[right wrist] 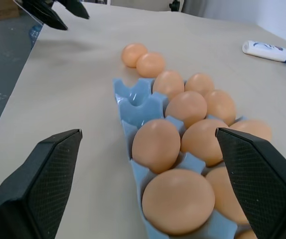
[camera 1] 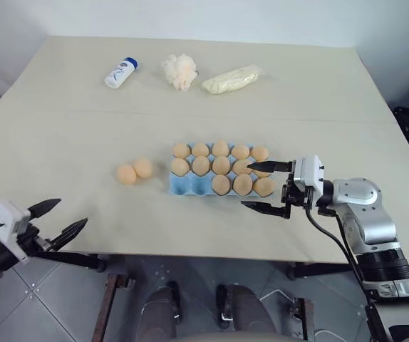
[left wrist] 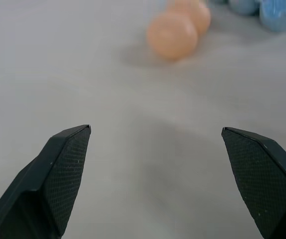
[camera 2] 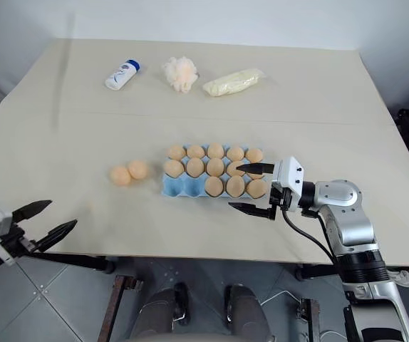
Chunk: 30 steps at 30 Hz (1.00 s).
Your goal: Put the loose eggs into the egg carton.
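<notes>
A light blue egg carton [camera 1: 190, 185] lies near the middle of the cream bench [camera 1: 62, 135], its long side running across the robot's front. Thirteen of its fifteen cups hold tan-orange eggs; the two cups at the left end of the near row are bare blue. Two loose eggs [camera 1: 134, 171] lie on the bench just to the left of the carton, touching each other and apart from the carton's edge.

The right pincer [camera 1: 267, 187] hangs at the carton's right end, pointing left along it, its two black fingers spread wide with nothing between them; one finger reaches over the rightmost eggs, the other lies off the carton's near right corner. In the right wrist view the filled rows run away from the fingers toward the two loose eggs.

The left pincer [camera 1: 57, 219] is at the near left edge of the bench, well apart from the eggs, fingers also spread and holding nothing.

Along the far side of the bench lie a white bottle with a blue cap [camera 1: 120, 73], a fluffy cream puff [camera 1: 179, 70] and a pale yellow bag [camera 1: 231, 79].
</notes>
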Tool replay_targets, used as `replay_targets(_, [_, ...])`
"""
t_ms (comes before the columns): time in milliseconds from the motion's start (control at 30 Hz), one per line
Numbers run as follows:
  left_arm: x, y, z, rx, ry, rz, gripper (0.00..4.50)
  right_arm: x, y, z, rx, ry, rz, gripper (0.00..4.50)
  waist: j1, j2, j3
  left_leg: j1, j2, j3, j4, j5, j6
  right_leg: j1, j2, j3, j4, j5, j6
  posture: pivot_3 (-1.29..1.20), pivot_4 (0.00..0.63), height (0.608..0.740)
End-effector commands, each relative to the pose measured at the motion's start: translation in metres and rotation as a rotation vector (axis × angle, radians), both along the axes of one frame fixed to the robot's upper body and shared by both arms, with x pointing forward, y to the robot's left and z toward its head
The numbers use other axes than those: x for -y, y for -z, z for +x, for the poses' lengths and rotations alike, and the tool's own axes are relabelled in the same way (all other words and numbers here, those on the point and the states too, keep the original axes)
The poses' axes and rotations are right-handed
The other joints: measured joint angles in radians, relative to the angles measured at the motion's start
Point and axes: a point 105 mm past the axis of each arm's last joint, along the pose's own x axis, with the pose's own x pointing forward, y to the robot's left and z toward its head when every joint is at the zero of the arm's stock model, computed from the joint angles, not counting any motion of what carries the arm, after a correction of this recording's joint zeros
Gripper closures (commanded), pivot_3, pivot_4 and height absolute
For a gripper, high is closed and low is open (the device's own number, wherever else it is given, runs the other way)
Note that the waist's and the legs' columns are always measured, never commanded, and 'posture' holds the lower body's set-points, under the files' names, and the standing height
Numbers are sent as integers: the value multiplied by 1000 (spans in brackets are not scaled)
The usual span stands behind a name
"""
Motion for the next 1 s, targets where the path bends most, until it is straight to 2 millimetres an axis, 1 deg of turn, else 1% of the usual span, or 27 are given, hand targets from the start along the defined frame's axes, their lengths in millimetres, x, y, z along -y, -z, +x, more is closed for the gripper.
replay_targets(33, [19,-10,19,53,49,-3,0,-2,-10,-3,46,-5,10,15,-1,0,0,0,0,0,0,0,0,0,0,0,0,3,5,0,150,740])
replay_targets(167, [41,-6,47,48,123,11,0,-1,-12,-3,58,10,8,15,-2,0,0,0,0,1,0,0,0,0,1,-1,1,3,6,0,150,740])
replay_targets(267, [51,-7,64,53,165,26,0,-1,-15,-4,64,19,12,15,-4,0,0,0,0,2,1,2,1,0,3,-1,3,3,6,0,150,740])
replay_targets(467, [54,-10,90,59,178,47,0,-3,-15,-10,58,39,26,15,2,0,0,0,1,2,6,3,3,-1,3,-1,8,3,6,0,150,740])
replay_targets(733, [62,5,106,11,201,43,0,-6,-12,-13,51,75,47,15,2,0,0,0,1,2,11,1,1,0,2,0,11,4,8,0,150,740])
replay_targets(833, [62,8,106,-1,215,49,592,-6,-11,-15,46,79,48,0,1,0,0,0,1,1,11,1,2,0,2,-1,11,4,7,0,150,740])
replay_targets(967, [51,7,102,5,192,52,1805,-5,-9,-15,42,88,52,0,1,0,0,0,1,1,11,3,4,0,2,-1,12,4,7,0,150,740])
replay_targets(1000, [47,5,99,7,195,44,2012,-5,-9,-15,40,89,51,0,1,0,0,0,1,1,12,2,3,0,2,-1,12,4,7,0,150,740])
